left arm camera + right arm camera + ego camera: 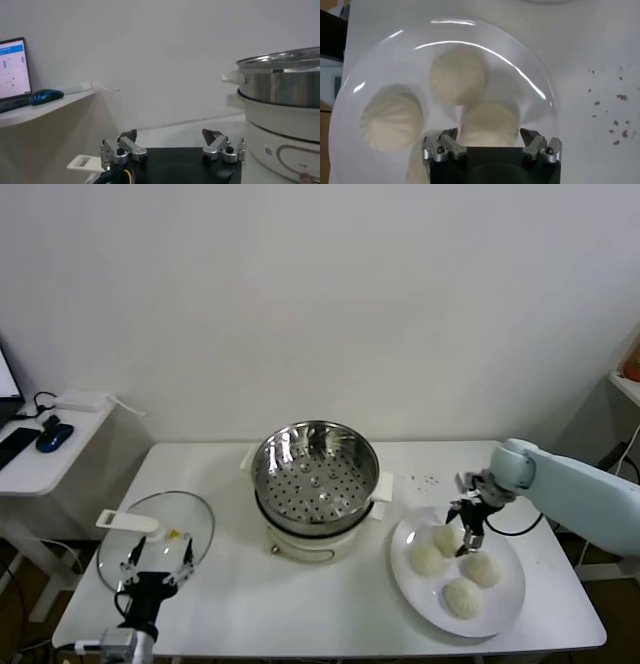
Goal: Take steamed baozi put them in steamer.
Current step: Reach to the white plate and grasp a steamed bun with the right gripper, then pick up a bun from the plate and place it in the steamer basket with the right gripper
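The right gripper (470, 531) hangs spread wide over the plate (505, 609) at lower right, jaws straddling one of four steamed baozi (487, 122), partly hidden beneath it. The empty steamer (315, 469) stands mid-frame; the left gripper (157, 567) waits spread at lower left.

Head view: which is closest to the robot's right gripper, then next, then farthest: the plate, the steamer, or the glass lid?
From the right gripper:
1. Plate, right under it, holding the baozi.
2. Steamer, mid-table toward the robot's left.
3. Glass lid, far left, by the left gripper.
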`<state>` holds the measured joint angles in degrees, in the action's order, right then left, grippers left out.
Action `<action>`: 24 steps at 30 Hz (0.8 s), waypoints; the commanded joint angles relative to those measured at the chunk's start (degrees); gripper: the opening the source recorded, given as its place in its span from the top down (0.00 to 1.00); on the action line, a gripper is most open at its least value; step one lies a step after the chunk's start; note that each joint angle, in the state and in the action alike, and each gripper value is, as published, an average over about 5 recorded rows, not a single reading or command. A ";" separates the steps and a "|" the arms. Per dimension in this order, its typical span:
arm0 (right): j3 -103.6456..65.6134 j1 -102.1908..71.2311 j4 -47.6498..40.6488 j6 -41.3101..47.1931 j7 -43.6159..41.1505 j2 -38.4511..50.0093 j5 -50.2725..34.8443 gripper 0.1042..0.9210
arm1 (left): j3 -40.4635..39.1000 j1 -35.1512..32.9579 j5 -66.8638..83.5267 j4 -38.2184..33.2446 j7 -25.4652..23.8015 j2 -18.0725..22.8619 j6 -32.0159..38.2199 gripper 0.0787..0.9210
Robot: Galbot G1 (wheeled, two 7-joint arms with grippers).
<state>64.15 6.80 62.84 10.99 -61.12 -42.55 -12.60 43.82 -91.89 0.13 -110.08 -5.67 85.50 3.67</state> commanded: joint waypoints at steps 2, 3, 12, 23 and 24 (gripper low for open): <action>-0.66 -0.76 -0.54 -0.01 0.22 -0.48 0.78 0.12 | 0.00 -0.04 0.50 -0.40 -0.01 0.07 -0.37 0.12; -0.74 -0.82 -0.52 0.02 0.20 -0.50 0.80 0.13 | 0.01 -0.04 0.50 -0.43 -0.01 0.04 -0.38 0.12; -1.30 -1.32 -0.30 0.11 0.13 -0.50 1.08 0.31 | -0.06 -0.01 0.38 -0.55 -0.01 -0.14 -0.44 0.12; -1.88 0.23 1.07 -0.02 -0.10 1.01 0.54 0.31 | -0.02 -0.28 0.48 -0.60 0.06 0.06 -0.37 0.12; -1.69 1.05 1.37 -0.04 -0.14 1.16 0.25 0.31 | 0.02 -0.28 0.49 -0.63 0.07 0.03 -0.37 0.12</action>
<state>63.01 7.44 64.22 10.98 -61.40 -41.32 -12.59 43.86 -92.16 0.56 -110.68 -5.62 85.53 3.34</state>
